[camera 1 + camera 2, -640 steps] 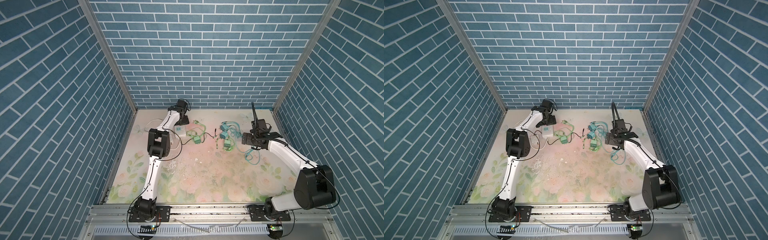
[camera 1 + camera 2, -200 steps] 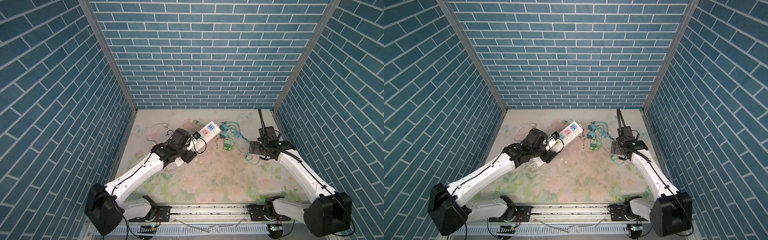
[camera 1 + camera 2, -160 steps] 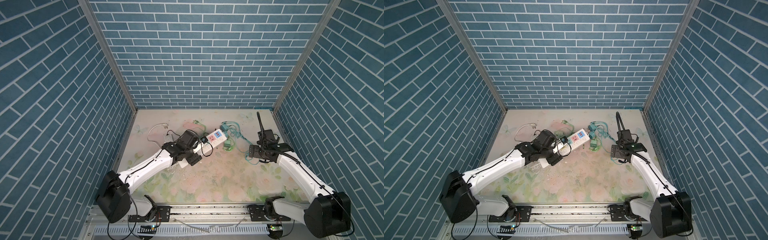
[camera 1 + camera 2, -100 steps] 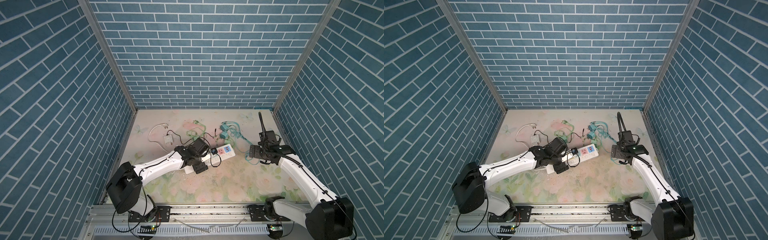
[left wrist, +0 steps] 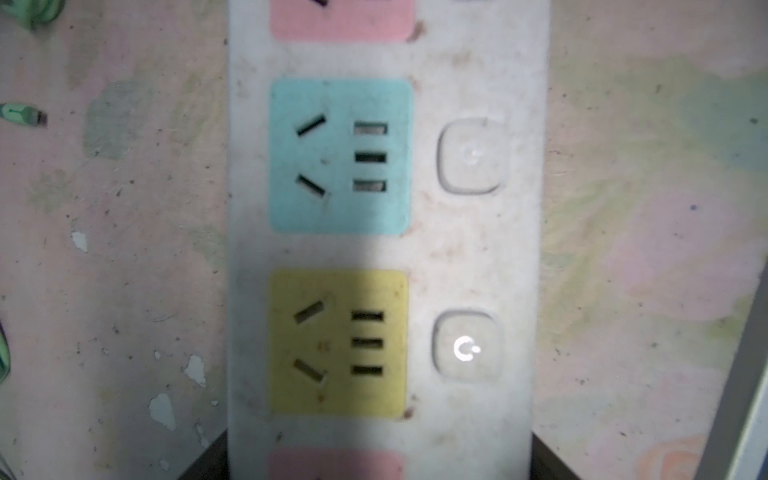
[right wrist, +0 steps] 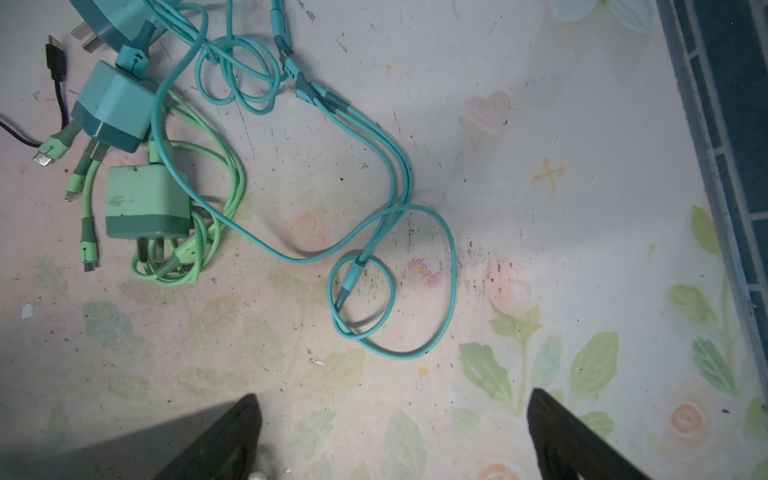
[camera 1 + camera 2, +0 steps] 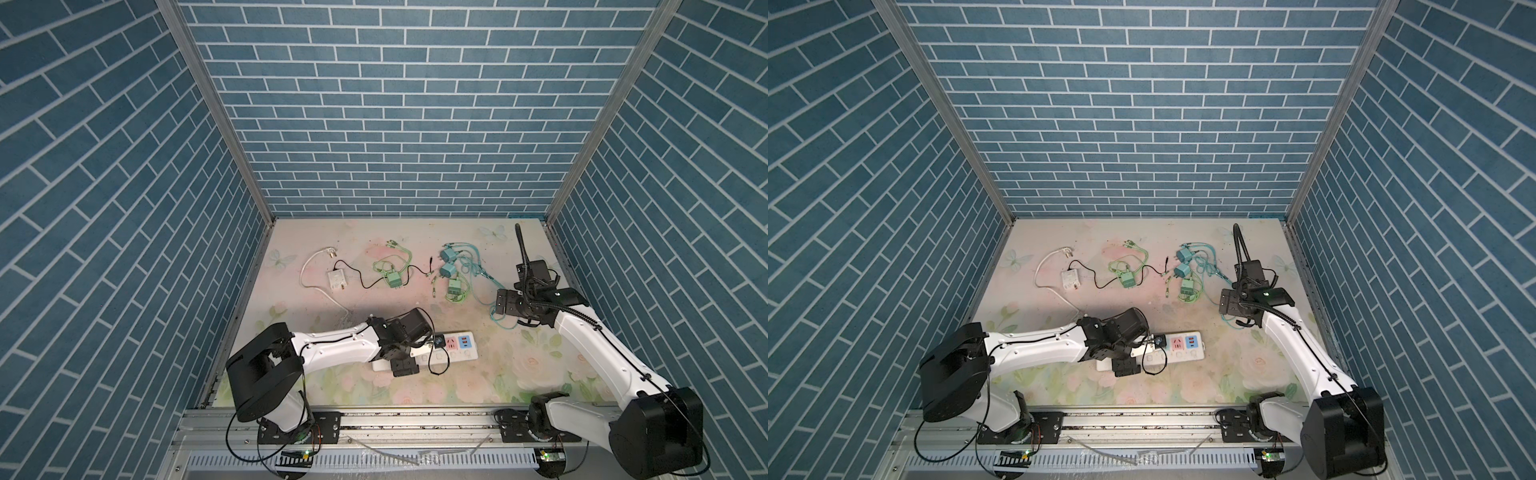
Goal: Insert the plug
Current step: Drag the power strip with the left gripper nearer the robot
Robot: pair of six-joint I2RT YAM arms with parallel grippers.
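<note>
Plainly, the left pincer [image 5: 378, 461] is clamped across the strip [image 5: 478, 249], with the yellow socket [image 5: 338, 343] just ahead of its tips. The right pincer [image 6: 392, 395] gapes empty above the tabletop [image 6: 540, 249]. The green plug [image 6: 145, 203] lies near, ahead of it and toward the left arm. It looks light and hard-shelled, tethered by a limp cable [image 6: 224, 187], and is best pinched across its flat sides, prongs free. No brand shows, only power symbols on the buttons [image 5: 465, 349].

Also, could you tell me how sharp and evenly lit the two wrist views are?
Left wrist view: soft focus, with a shadow edge crossing the power strip; the yellow socket is shaded, the blue socket lit. Right wrist view: the teal cable is crisp, with a dark shadow beside the right gripper.
</note>
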